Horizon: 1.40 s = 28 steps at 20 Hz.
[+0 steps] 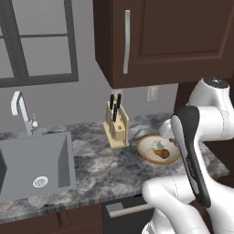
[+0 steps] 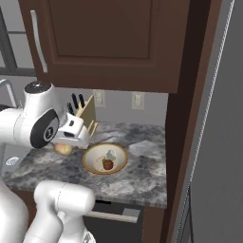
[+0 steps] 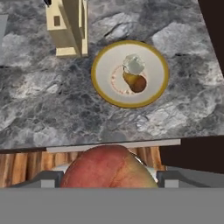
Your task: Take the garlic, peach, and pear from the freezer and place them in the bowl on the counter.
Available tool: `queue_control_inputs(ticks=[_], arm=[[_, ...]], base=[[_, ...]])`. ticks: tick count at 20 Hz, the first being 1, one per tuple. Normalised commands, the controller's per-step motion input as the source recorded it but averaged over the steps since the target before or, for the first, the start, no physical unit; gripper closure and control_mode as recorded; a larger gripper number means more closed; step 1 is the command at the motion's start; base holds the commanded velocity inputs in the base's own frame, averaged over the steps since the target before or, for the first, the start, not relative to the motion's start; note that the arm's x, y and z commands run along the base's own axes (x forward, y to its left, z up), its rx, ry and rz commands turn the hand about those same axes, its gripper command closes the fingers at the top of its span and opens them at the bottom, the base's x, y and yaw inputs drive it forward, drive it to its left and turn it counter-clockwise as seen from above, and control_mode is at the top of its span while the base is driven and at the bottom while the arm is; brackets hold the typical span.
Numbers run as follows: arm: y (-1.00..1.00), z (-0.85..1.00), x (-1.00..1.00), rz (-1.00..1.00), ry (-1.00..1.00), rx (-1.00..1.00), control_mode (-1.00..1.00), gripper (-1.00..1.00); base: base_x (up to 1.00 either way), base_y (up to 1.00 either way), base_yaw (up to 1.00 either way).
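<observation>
Peach, a round red-and-yellow fruit (image 3: pixel 109 166), sits clamped between the gripper (image 3: pixel 109 181) jaws, carried above the dark grey marbled counter (image 3: pixel 43 109) near its front edge, probably for the shallow tan-rimmed bowl (image 3: pixel 105 85). Hand view shows whitish garlic (image 3: pixel 134 64) and a brown pear (image 3: pixel 134 82) inside; the right base view shows the fruit half-hidden.

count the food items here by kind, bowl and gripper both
garlic: 1, in the bowl
pear: 1, in the bowl
peach: 1, held in the gripper
total: 3
</observation>
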Motion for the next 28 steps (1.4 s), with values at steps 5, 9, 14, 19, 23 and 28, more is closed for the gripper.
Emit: queue_control_inputs(ticks=[5, 9, 14, 19, 23, 28], arm=[[-0.15, -0.67, 0.72, 0.1, 0.04, 0.0, -1.0, 1.0], [0.0, -0.65, 0.61, 0.07, 0.04, 0.0, -1.0, 1.0], [0.0, -0.58, 0.51, 0.05, 0.01, 0.0, -1.0, 1.0], [0.0, -0.59, 0.47, 0.04, 0.03, 0.0, -1.0, 1.0], [0.0, -0.37, 0.51, 0.03, 0.04, 0.0, -1.0, 1.0], [-0.01, -0.18, 0.37, 0.03, 0.0, 0.0, -1.0, 1.0]], base=[[0.0, 0.0, 0.0], [0.0, 0.0, 0.0], [0.0, 0.0, 0.0], [0.0, 0.0, 0.0], [0.0, 0.0, 0.0], [0.0, 0.0, 0.0]])
